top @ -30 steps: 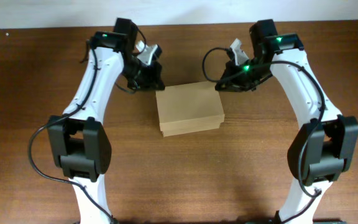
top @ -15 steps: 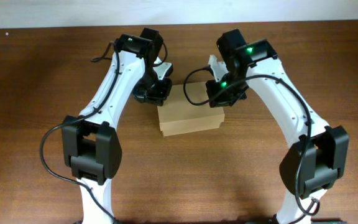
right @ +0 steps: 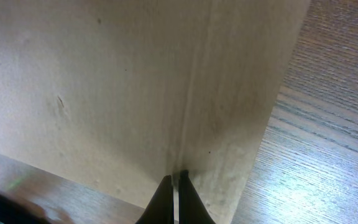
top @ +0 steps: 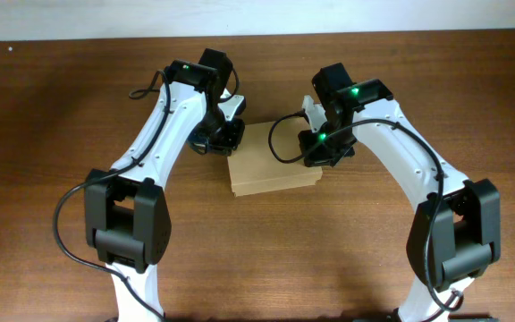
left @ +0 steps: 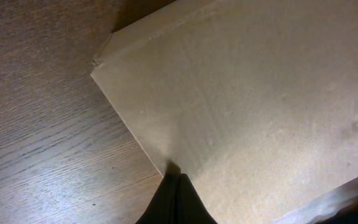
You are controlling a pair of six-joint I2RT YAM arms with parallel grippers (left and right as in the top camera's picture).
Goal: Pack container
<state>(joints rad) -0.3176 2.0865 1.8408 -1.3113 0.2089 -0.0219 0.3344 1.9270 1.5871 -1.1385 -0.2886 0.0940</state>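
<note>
It looked like a robotics lab: white-and-black left arm point(top: 155, 130) and right arm point(top: 409, 148) at a wood-grain table point(top: 52, 161), pale wall point(top: 61, 16) behind

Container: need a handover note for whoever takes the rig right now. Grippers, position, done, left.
Left gripper: shut, tips down at the left edge of the container lid; it looks like contact.
Right gripper: shut, tips down on the lid near its right edge, by a crease.
Container: middle of the table, lid down and flat. Contents are not visible.
Done: the lid appears closed.
Left: probably check that the lid is fully seated, then lift both arms clear.
</note>
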